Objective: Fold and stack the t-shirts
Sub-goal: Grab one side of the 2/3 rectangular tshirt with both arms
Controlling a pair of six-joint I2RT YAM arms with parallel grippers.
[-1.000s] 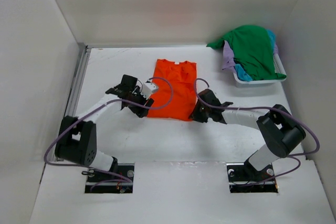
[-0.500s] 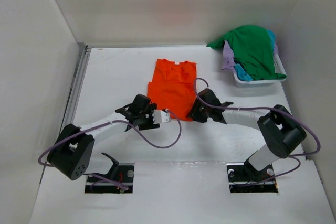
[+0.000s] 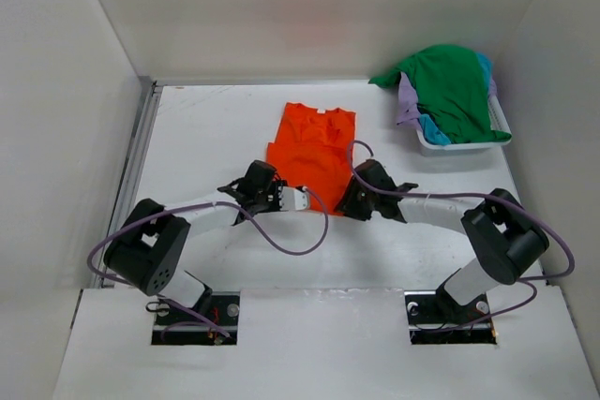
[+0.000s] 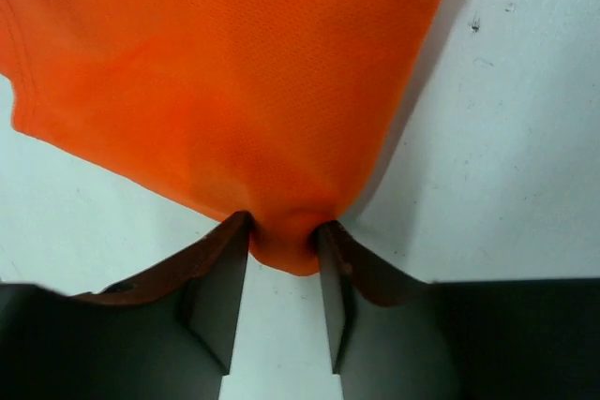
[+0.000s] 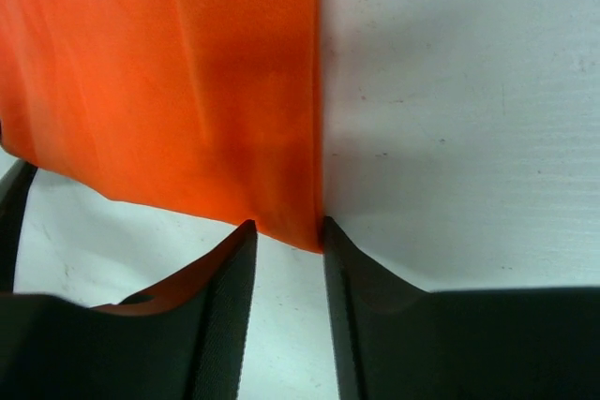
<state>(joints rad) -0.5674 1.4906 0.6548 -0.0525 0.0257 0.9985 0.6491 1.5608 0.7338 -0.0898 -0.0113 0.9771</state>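
A: Where's the orange shirt [image 3: 309,152]?
B: Flat on the table [image 3: 206,138], left of the basket [image 3: 450,145]. Its long axis runs collar [image 3: 317,111] far, hem [image 3: 319,205] near.
A: Fingers?
B: The left gripper [image 4: 283,227] pinches the hem's left corner, cloth bunched. The right gripper [image 5: 289,227] straddles the right corner; clamped or not, can't tell. I'd fold hem toward collar.

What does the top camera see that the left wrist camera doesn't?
Only the top view shows the white basket piled with the green t-shirt, plus the right gripper and the whole table. Only the left wrist view shows, up close, the left gripper pinching a bunched corner of cloth. Both show the orange t-shirt lying on the white table.
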